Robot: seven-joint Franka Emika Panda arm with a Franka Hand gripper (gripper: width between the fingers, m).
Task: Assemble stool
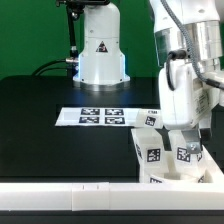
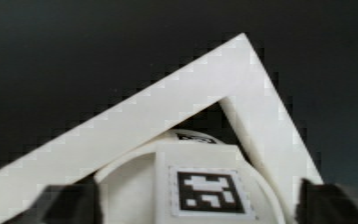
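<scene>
The stool stands in the near right corner of the table in the exterior view. Its white seat (image 1: 170,176) is low down, with two tagged legs (image 1: 150,153) (image 1: 188,154) standing up from it. My gripper (image 1: 172,128) comes down from above around the right one. In the wrist view a white leg (image 2: 208,160) with a square tag fills the space between my black fingers (image 2: 60,205). The gripper (image 2: 197,208) straddles this leg, and the fingers stand just off its sides, so the gripper is open. The seat below is mostly hidden.
The marker board (image 1: 98,117) lies flat mid-table. Long white edge bars (image 1: 70,190) run along the near edge and meet in a corner (image 2: 247,80) around the stool. The arm's white base (image 1: 100,55) stands at the back of the black table.
</scene>
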